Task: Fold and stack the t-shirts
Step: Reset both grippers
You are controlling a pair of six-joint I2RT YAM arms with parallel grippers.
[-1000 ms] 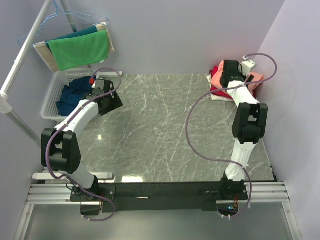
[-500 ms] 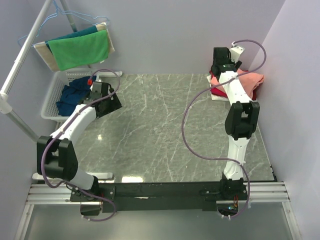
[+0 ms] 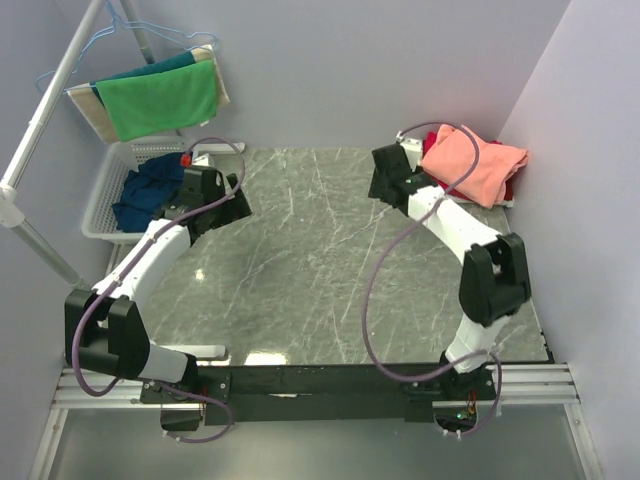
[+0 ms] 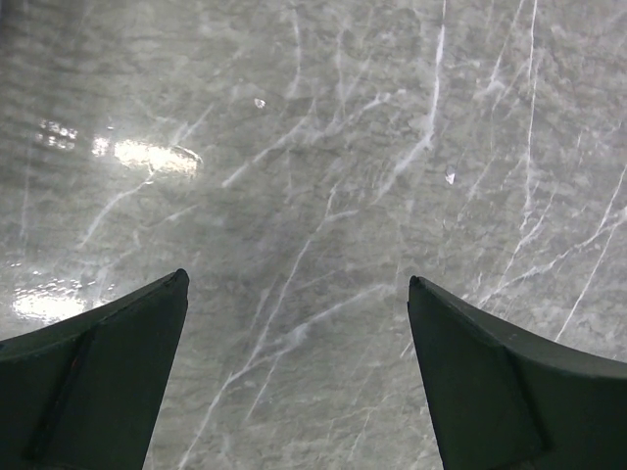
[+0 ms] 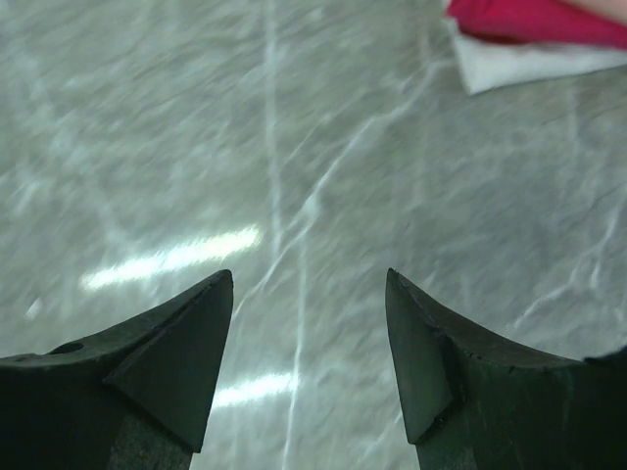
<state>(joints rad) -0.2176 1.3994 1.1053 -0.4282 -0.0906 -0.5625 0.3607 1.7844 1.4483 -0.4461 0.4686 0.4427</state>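
Stack of t-shirts (image 3: 478, 165) sits at the bench's far right corner; navy t-shirt (image 3: 145, 188) waits in basket (image 3: 100, 205) off left edge. My jaws both gape empty, likely free to fetch it.

The grey-green marbled table (image 3: 300, 260) carries a single pile in its far right corner. A salmon-orange t-shirt (image 3: 475, 165) lies on top, with a crimson t-shirt (image 5: 534, 18) beneath it. At the bottom, a white layer (image 5: 529, 67) rests flat on the stone. Ceiling light glares off the polished surface.
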